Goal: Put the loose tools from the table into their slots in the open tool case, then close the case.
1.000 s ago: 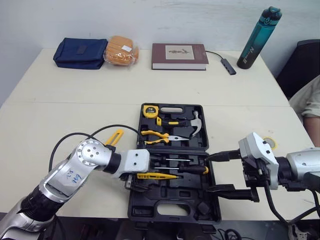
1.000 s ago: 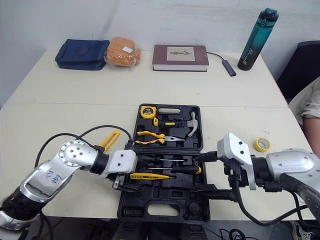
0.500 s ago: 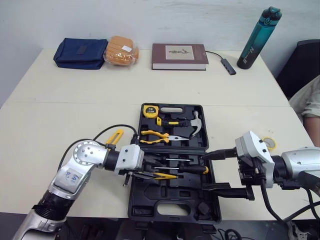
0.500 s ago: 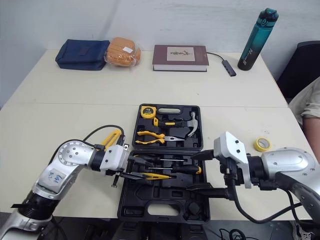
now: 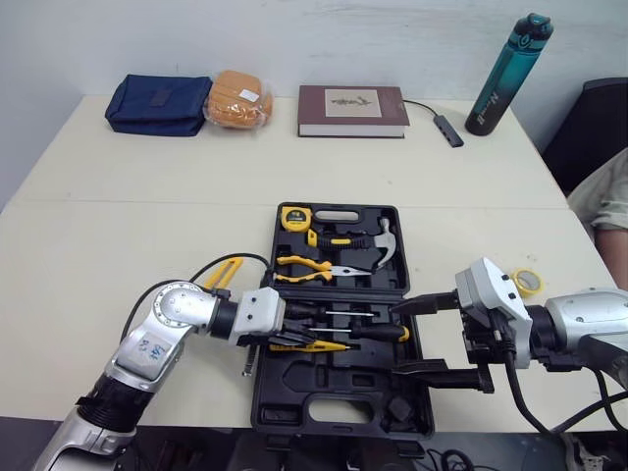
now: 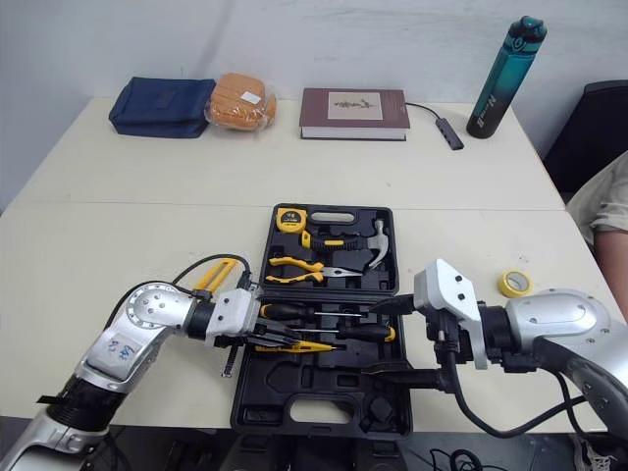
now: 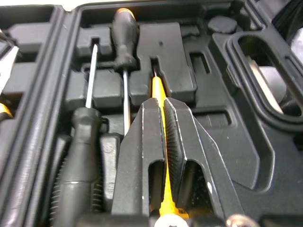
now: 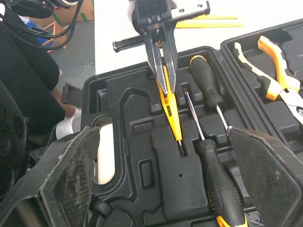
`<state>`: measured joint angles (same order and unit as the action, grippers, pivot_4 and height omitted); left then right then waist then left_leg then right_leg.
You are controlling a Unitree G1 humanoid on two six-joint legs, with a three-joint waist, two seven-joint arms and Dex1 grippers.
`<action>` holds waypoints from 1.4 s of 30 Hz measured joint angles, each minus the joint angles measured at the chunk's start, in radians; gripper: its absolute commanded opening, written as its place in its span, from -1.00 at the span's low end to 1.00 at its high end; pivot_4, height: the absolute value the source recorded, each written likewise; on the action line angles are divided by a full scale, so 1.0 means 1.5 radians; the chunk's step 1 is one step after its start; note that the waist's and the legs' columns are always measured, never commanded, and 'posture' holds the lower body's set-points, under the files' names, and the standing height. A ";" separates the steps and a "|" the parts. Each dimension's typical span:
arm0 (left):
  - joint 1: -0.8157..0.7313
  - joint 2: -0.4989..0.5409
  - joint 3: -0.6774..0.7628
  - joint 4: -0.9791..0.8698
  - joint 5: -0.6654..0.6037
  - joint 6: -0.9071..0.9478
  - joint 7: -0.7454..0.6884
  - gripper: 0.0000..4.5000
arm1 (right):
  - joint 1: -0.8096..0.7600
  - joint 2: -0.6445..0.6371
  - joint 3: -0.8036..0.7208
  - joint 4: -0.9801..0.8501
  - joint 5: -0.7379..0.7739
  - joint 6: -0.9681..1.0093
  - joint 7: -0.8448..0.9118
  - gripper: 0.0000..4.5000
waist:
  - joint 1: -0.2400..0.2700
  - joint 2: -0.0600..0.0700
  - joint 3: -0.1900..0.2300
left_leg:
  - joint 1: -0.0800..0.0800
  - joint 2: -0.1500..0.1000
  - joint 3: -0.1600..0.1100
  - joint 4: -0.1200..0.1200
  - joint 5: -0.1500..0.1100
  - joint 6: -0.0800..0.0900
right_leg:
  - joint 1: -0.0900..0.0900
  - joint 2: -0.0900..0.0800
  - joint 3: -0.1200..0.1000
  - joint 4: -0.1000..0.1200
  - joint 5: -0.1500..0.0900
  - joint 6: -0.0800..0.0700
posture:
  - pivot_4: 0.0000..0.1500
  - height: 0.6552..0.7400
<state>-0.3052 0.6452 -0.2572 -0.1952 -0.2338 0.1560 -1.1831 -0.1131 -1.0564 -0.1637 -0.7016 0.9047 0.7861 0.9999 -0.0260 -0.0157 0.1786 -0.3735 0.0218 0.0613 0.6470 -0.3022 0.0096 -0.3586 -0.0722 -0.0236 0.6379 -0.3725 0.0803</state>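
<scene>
The black tool case [image 5: 339, 417] lies open near the table's front edge. Its far half holds a tape measure [image 5: 294, 218], yellow-handled pliers [image 5: 304, 270] and a hammer [image 5: 383, 243]. In the near half lie two black screwdrivers [image 5: 368, 332] and a thin yellow screwdriver [image 5: 319, 345]. My left gripper [image 5: 287, 339] is shut just over the handle end of the yellow screwdriver [image 7: 157, 87], low in its slot. My right gripper [image 5: 395, 340] stands open over the case's right side, holding nothing. A yellow tool [image 5: 226, 270] lies loose to the left of the case.
A yellow tape roll [image 5: 530, 282] lies right of the case. Along the far edge sit a blue pouch [image 5: 157, 103], a bag of bread [image 5: 235, 98], a book [image 5: 351, 110] and a teal bottle [image 5: 508, 74]. A person's sleeve [image 5: 608, 196] shows at the right.
My left gripper has gone from open to shut, just over the yellow screwdriver, and its elbow has dropped. The right gripper has drifted slightly left, still open.
</scene>
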 measured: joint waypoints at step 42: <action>0.213 0.074 0.357 -0.157 -0.295 0.266 0.189 0.61 | 0.153 0.018 -0.204 0.115 -0.049 -0.006 -0.034 1.00 | 0.000 0.001 -0.001 | 0.001 0.000 -0.001 -0.001 -0.002 0.003 | 0.001 -0.001 -0.001 -0.001 0.000 0.000 | 1.00 1.00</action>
<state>0.0150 0.7568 0.2781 -0.4310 -0.6760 0.5548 -0.8991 0.1171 -1.0286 -0.4702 -0.5293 0.8310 0.7770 0.9483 -0.0262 -0.0140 0.1766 -0.3726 0.0214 0.0599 0.6461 -0.3048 0.0140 -0.3567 -0.0737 -0.0245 0.6366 -0.3726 0.0803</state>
